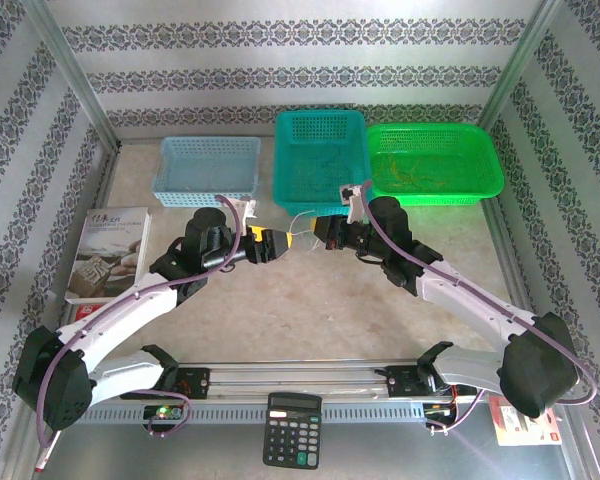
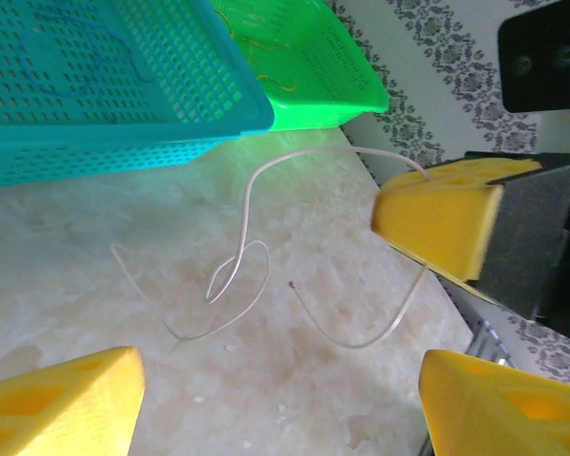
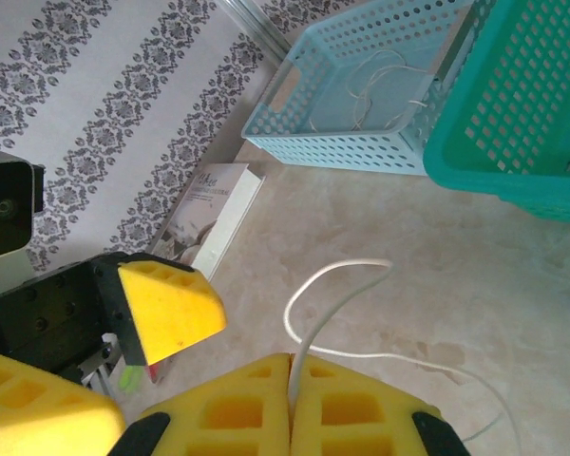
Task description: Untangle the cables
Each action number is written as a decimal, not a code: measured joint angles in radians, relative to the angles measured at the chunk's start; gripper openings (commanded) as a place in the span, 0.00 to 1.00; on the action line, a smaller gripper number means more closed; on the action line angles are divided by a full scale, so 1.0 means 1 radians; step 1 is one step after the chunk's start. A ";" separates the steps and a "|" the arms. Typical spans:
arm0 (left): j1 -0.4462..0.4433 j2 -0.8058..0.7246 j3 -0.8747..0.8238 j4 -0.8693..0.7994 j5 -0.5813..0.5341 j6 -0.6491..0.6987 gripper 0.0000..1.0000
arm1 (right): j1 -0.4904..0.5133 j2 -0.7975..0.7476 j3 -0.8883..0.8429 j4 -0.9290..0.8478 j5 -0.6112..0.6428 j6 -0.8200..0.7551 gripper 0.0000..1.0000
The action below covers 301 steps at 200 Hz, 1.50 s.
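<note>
- Whitish, thin, flexible cable hangs in loose loops above the pale stone-look bench, just near of the teal perforated plastic basket, between the two arms.
- Right end effector is shut tight, with one strand pinched between its yellow pads.
- Left end effector is spread wide above the loops, and nothing is held.
- The crossed loop could be drawn into a knot by a sideways pull, or the strand slipped from the pinch. The close-set end effectors could be knocked together.
- Cable ends past the pads are in view, but from above its path cannot be traced.
</note>
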State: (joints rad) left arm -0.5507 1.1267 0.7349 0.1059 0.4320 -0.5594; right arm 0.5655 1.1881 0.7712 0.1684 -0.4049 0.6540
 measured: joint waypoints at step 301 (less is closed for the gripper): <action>0.319 -0.320 0.055 -0.241 -0.340 -0.021 1.00 | 0.053 1.420 1.698 -0.072 -0.074 0.053 0.56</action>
State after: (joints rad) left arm -0.2321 0.8066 0.7895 -0.1356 0.0925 -0.5808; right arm 0.6189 2.6080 2.4695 0.0959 -0.4793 0.7071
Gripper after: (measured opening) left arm 0.998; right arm 0.339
